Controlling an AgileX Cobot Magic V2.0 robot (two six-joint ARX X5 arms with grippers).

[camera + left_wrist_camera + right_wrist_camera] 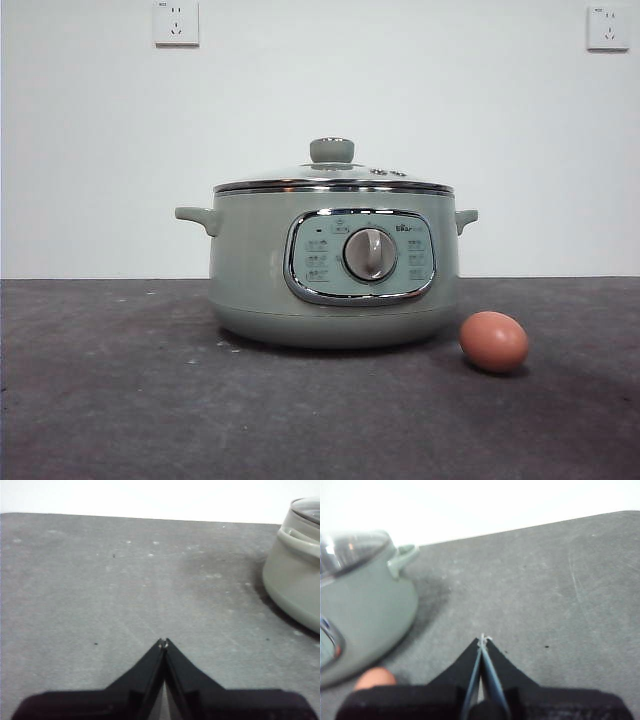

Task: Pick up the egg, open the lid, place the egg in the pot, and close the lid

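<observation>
The sage-green pot (333, 265) stands in the middle of the dark grey table in the front view, its dial panel facing me. The lid (333, 180) sits shut on it, its green knob (332, 150) upright. The reddish-brown egg (493, 341) lies on the table near the pot's front right. My left gripper (163, 642) is shut and empty above bare table, with the pot (295, 585) off to one side. My right gripper (482, 639) is shut and empty; the pot (365, 605) and part of the egg (375, 678) show beside it. Neither arm shows in the front view.
The grey table (120, 400) ends at a white wall with two sockets (176, 22), (608, 27). Bare table lies to the left and in front of the pot.
</observation>
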